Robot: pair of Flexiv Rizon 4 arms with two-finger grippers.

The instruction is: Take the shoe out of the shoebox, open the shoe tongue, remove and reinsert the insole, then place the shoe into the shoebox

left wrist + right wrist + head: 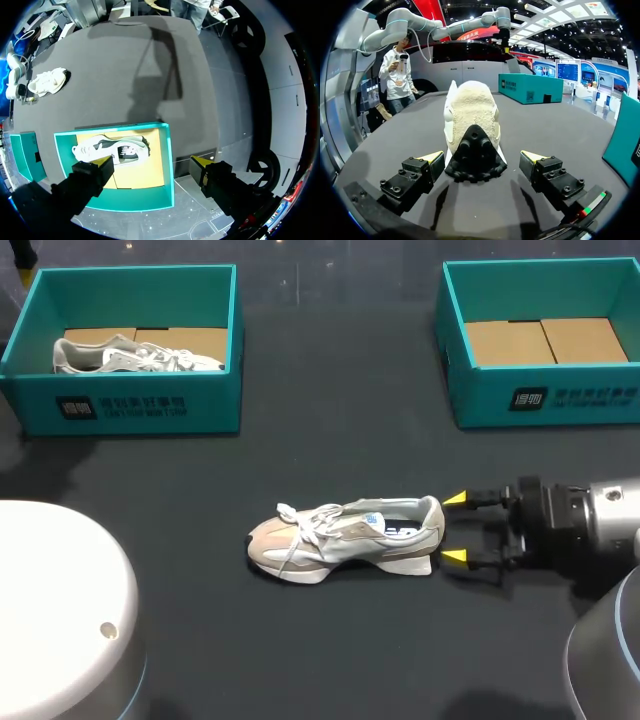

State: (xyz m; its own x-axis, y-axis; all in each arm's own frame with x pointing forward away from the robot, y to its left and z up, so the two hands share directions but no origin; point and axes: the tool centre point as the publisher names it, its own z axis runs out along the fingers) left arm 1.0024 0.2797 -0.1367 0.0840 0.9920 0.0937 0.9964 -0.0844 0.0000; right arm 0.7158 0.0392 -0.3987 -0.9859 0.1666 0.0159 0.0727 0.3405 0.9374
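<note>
The shoe [345, 538] lay on its sole on the table [330, 450], outside both shoeboxes. Just behind its heel, the right gripper [454, 529] was held low and level. Its fingers stood wide apart, with a gap to the heel on each side. Far from the shoe, the left gripper [152, 161] hung above the left shoebox [150, 410], fingers apart, holding nothing.

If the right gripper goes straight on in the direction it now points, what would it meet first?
Most likely the heel of the shoe, which lies just ahead of the open right gripper, in line with the gap between its fingers.
</note>
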